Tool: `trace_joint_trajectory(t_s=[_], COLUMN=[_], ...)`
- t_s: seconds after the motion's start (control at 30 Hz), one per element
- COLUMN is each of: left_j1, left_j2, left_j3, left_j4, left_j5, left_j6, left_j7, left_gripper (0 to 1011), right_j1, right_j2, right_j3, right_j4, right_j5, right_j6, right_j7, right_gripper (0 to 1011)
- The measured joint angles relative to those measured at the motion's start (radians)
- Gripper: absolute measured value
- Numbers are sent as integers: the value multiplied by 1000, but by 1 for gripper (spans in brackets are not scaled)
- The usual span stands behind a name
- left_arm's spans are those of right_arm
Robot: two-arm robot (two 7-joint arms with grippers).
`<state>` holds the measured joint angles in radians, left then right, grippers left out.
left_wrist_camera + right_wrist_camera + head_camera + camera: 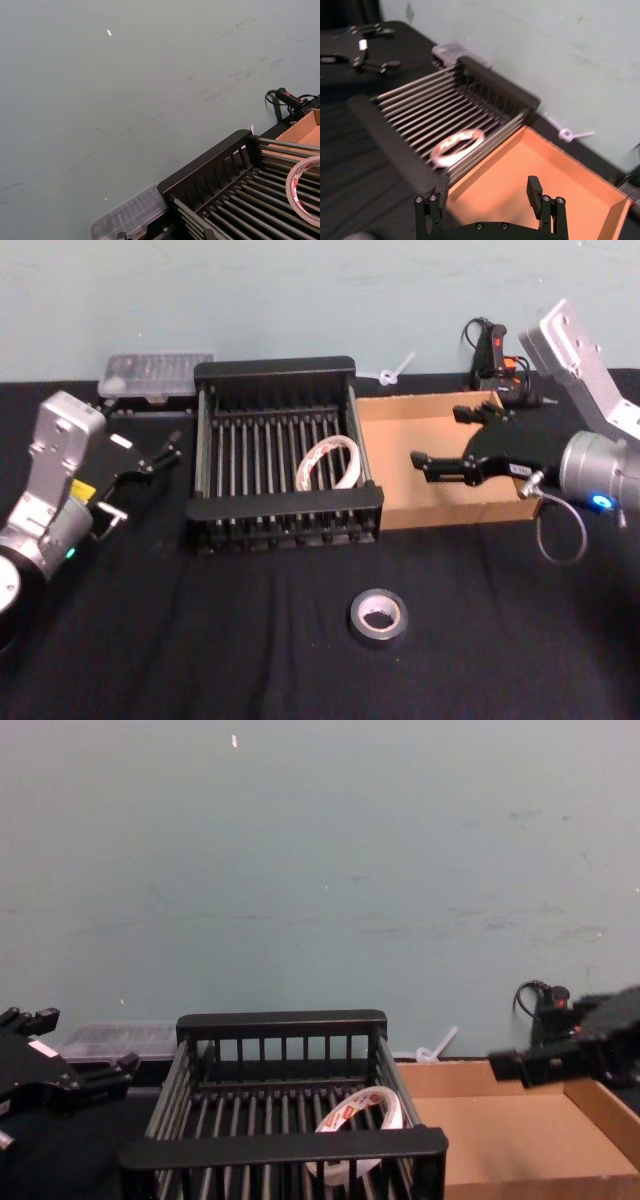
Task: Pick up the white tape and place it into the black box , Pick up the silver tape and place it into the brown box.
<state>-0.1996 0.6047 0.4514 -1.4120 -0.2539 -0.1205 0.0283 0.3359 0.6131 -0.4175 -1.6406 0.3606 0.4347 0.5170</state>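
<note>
White tape: in black box, partly behind bars.
Silver tape: on table.
Right gripper: released, above brown box.
Left gripper: released, idle.

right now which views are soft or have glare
Right wrist view is softest: crate and white tape smeared. Chest view is slightly soft, right end effector fuzzy. Head view shows a sheen on the silver tape. Left wrist view: no glare.
</note>
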Motion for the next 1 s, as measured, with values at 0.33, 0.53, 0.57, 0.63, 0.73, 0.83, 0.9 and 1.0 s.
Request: trace_joint_trajectory(t_s=[0.33, 0.53, 0.57, 0.63, 0.73, 0.83, 0.9, 1.0], left_j1=[0, 0, 0, 0, 0, 0, 0, 0], left_j2=[0, 0, 0, 0, 0, 0, 0, 0], left_j3=[0, 0, 0, 0, 0, 0, 0, 0], left_j4=[0, 0, 0, 0, 0, 0, 0, 0], left_j5=[0, 0, 0, 0, 0, 0, 0, 0], left_j6=[0, 0, 0, 0, 0, 0, 0, 0], left_j7=[0, 0, 0, 0, 0, 0, 0, 0], left_gripper=[1001, 1001, 1001, 1001, 1001, 1001, 1001, 1001], right_j1=[-91, -108, -107, -105, -92, -83, -73, -62], right_j2=[78, 108, 110, 113, 119, 120, 120, 118], right_j3=[-4, -51, -58, -70, -101, -119, -135, -155], right_j4=[-89, -107, -107, -107, -103, -99, -93, -85], right_j5=[61, 69, 69, 69, 61, 56, 53, 49], right_j6=[59, 75, 76, 76, 74, 73, 73, 73], right_j7=[25, 49, 51, 57, 70, 76, 82, 87], right_gripper=[1000, 1000, 1002, 1000, 1000, 1002, 1002, 1000])
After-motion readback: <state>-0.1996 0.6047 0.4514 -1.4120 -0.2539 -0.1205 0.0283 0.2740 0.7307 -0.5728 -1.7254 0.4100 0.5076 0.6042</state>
